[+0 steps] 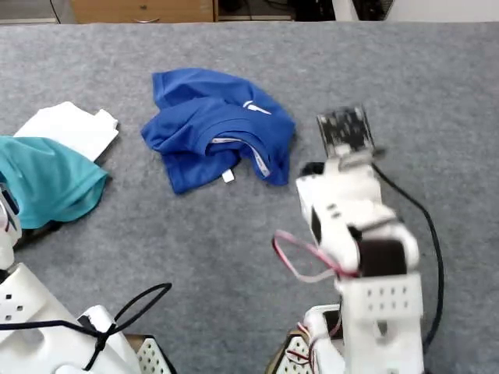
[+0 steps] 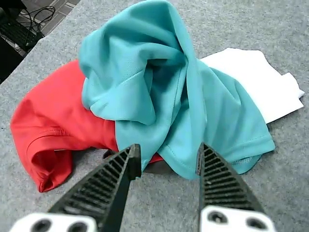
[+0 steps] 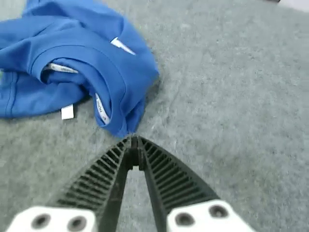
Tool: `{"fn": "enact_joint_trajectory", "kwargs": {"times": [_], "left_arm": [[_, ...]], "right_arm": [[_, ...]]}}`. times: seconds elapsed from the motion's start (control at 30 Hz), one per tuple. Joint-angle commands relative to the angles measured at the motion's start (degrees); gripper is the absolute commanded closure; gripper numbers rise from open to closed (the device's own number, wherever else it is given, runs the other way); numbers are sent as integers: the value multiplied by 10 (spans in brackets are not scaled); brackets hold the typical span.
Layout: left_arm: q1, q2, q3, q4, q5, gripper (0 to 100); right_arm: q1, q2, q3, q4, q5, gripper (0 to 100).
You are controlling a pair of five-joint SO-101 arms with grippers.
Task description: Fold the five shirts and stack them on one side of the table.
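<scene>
A crumpled blue shirt (image 1: 210,128) lies mid-table, with one collar and its label showing. In the right wrist view my right gripper (image 3: 133,141) is shut, its tips right at the near corner of the blue shirt (image 3: 87,63); no cloth is pinched. At the table's left a teal shirt (image 1: 43,179) lies bunched beside a folded white shirt (image 1: 70,128). My left gripper (image 2: 168,157) hangs open just short of the teal shirt (image 2: 164,87), which lies over a red shirt (image 2: 53,125) and partly over the white shirt (image 2: 256,82).
The right arm (image 1: 351,226) stands at the lower right with a loose pink cable (image 1: 292,261). The left arm's base (image 1: 47,327) and black cable (image 1: 136,304) fill the lower left corner. Grey carpet-like tabletop (image 1: 405,78) stretches bare at the back right.
</scene>
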Motion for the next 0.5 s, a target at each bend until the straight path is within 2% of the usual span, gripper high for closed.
{"fn": "enact_joint_trajectory", "kwargs": {"times": [0.0, 0.13, 0.27, 0.47], "left_arm": [[2, -5, 4, 1, 4, 802], [-37, 0, 30, -3, 4, 802], [-60, -5, 56, -3, 4, 802], [-62, -5, 91, -3, 4, 802]], "right_arm": [[-4, 95, -93, -14, -4, 993], [-14, 173, -138, -28, 9, 991], [-64, 250, -182, -40, 103, 991], [-144, 398, -290, -40, 178, 990]]}}
